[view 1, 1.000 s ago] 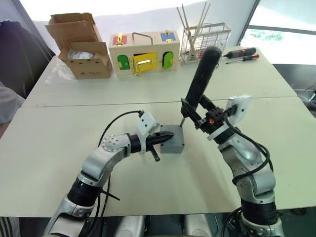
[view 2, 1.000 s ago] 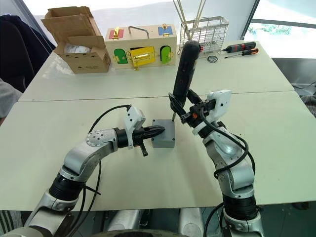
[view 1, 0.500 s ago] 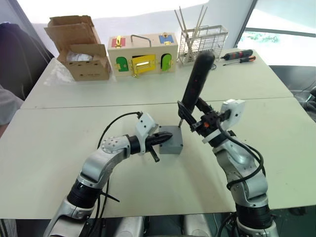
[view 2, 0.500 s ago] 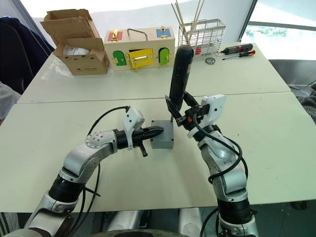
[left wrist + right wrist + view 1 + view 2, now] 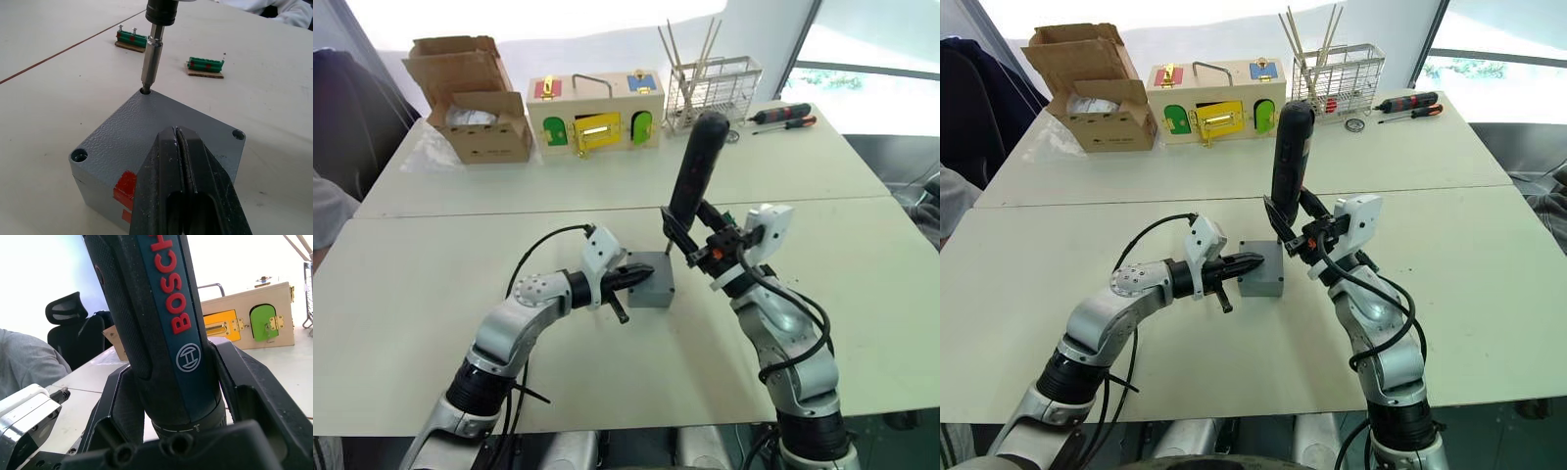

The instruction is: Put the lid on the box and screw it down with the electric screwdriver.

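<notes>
The grey box (image 5: 651, 291) stands mid-table with the lid (image 5: 146, 129) lying on top; a red mark (image 5: 126, 183) shows on its side. My left gripper (image 5: 179, 131) is shut, its tips resting on the lid from the left. Held steeply over the box in my right gripper (image 5: 697, 245), which is shut around its lower body, the black electric screwdriver (image 5: 695, 171) leans away to the right. Its metal bit (image 5: 149, 68) sits in the lid's far corner hole.
Along the far table stand a brown cardboard box (image 5: 475, 98), a wooden box with coloured doors (image 5: 595, 108), a wire rack (image 5: 715, 83) and two hand screwdrivers (image 5: 783, 116). Two green screw strips (image 5: 205, 66) lie beyond the box. A person's sleeve (image 5: 328, 211) shows at the left edge.
My right arm has drawn in slightly leftward, standing the screwdriver a little more upright while its bit stays at the lid's corner. The left gripper and box have not moved.
</notes>
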You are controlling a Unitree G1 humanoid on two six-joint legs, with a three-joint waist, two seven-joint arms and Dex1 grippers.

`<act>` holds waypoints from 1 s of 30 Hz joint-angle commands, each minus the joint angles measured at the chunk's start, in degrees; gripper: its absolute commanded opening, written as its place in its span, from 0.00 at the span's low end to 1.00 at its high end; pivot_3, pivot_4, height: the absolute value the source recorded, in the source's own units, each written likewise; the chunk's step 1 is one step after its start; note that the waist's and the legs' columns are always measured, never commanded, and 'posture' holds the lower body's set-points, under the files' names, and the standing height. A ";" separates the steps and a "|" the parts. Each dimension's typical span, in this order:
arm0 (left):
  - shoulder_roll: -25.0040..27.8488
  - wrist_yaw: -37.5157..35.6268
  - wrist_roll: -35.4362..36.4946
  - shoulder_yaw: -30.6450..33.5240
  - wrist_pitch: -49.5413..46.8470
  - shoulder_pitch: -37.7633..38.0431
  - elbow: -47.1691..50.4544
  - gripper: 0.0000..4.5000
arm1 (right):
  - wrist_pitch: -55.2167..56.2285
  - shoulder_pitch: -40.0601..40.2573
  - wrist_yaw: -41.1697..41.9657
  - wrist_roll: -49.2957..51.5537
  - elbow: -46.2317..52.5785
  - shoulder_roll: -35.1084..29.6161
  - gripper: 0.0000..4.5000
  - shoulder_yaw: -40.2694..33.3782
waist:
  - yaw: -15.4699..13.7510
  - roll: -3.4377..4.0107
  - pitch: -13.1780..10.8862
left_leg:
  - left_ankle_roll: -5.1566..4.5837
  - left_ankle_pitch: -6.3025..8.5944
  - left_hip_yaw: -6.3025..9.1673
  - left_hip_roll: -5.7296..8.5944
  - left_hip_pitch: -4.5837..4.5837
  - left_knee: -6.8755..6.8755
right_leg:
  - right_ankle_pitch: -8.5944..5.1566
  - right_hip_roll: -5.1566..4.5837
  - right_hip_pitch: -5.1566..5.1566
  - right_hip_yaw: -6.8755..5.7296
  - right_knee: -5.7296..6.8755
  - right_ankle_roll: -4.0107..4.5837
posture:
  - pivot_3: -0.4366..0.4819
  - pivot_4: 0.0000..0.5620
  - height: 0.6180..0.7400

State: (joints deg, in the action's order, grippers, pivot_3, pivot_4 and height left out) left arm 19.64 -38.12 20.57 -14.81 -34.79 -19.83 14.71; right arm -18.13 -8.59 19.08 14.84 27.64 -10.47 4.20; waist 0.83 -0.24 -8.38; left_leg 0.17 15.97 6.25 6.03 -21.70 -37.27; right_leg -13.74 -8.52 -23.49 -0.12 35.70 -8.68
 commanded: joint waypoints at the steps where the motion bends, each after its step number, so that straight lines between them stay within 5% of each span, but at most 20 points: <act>1: -0.03 0.25 -0.46 -0.18 -0.30 0.36 0.80 0.00 | -2.68 2.74 2.17 0.35 -4.23 -0.16 0.43 4.02 | 0.01 0.03 0.05 | -0.04 0.03 0.00 -0.01 0.33 0.19 | -0.08 0.01 0.35 -0.01 -0.22 0.00 | 0.48 0.27 1.00; 30: -0.69 0.92 -1.72 -0.75 -0.19 1.97 1.66 0.00 | -8.32 0.35 3.41 1.11 -9.99 -2.25 0.43 2.56 | -0.19 -0.23 0.81 | -0.11 0.09 0.08 -0.10 0.43 0.24 | -0.15 0.04 0.56 -0.07 -0.44 -0.03 | 0.48 0.27 1.00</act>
State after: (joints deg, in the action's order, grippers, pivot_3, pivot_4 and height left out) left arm 18.91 -37.29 19.25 -15.05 -34.81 -18.26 15.24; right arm -20.78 -11.57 21.35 15.84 24.65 -12.47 4.05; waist 0.64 -0.47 -7.57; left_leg 0.07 16.06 6.34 5.93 -21.26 -37.02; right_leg -13.89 -8.48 -22.92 -0.19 35.25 -8.70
